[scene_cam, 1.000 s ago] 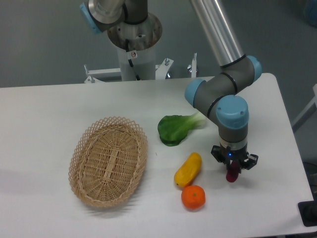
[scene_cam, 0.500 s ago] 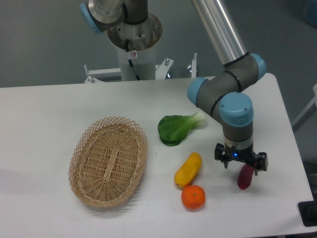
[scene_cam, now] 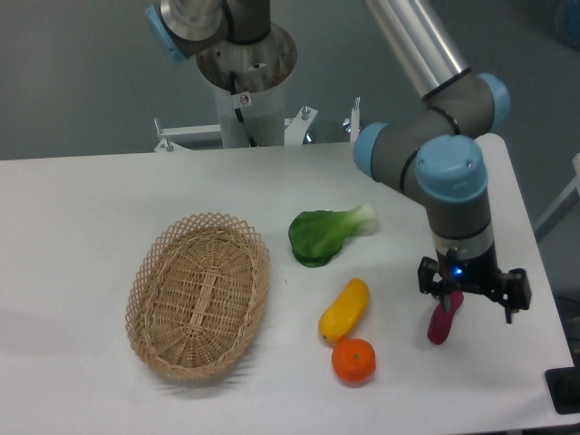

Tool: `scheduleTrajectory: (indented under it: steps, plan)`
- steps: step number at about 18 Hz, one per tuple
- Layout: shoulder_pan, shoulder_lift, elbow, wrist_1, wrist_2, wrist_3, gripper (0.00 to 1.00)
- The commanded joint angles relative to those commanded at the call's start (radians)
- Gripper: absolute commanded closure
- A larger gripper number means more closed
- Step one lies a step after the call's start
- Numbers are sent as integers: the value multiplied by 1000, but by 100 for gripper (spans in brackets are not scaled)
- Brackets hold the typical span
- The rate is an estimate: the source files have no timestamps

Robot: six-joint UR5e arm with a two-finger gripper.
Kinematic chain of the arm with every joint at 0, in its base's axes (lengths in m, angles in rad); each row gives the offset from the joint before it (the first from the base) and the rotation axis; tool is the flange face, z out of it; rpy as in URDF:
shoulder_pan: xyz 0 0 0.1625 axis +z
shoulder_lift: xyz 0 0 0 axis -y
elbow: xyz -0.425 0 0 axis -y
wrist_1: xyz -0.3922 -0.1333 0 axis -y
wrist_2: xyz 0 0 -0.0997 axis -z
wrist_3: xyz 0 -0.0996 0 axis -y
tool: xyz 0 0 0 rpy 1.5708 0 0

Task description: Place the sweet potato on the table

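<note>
The sweet potato [scene_cam: 441, 320], a small magenta-purple tuber, lies flat on the white table [scene_cam: 91, 208] at the right, right of the orange fruit. Its whole length is at the table surface. In the picture, its upper end is next to the right finger of my gripper [scene_cam: 472, 297]. The gripper is rising well above and to the right of it. Its jaws are spread wide and are not closed on the tuber.
A yellow oblong vegetable [scene_cam: 344, 309] and a round orange fruit [scene_cam: 353, 360] lie left of the sweet potato. A green leafy vegetable [scene_cam: 324, 234] lies behind them. An oval wicker basket [scene_cam: 199, 293] stands at the left. The table's right edge is close to the gripper.
The arm released the sweet potato on the table. Now the gripper has spread and shifted right, while the sweet potato has tipped over and lies flat.
</note>
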Motion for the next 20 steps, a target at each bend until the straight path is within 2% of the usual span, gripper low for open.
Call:
scheduleTrajectory:
  steps: [5,10,14,20]
  plan:
    - [83,75,44,-216,-5,195,0]
    - [173,98,84,-362,-72,399,0]
    - [256,106,80,-390,-185,507,0]
    - [276,112,75,-387,-192,514,0]
